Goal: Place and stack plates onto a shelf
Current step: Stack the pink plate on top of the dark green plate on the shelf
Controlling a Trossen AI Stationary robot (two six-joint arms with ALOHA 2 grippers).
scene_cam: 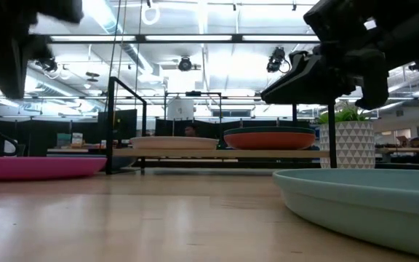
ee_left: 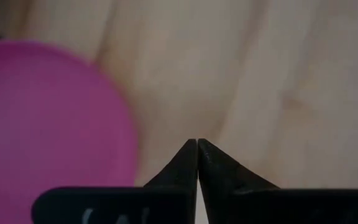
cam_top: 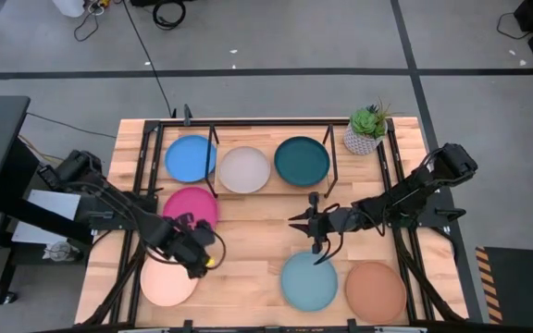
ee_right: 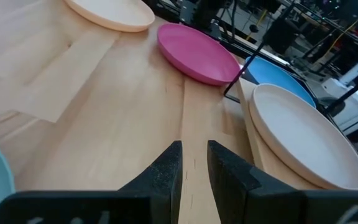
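The shelf carries a pale grey plate and a dark teal plate. The dark teal plate rests on an orange plate. The blue, magenta, cream, light teal and terracotta plates lie flat on the table. My left gripper is shut and hovers between the magenta plate and the cream one. My right gripper hangs above the table beyond the light teal plate, its fingers a little apart and holding nothing.
A potted plant stands at the shelf's right end. Black shelf legs rise at the shelf's front edge. Bare wood lies mid-table between the magenta and light teal plates. A black frame borders the table.
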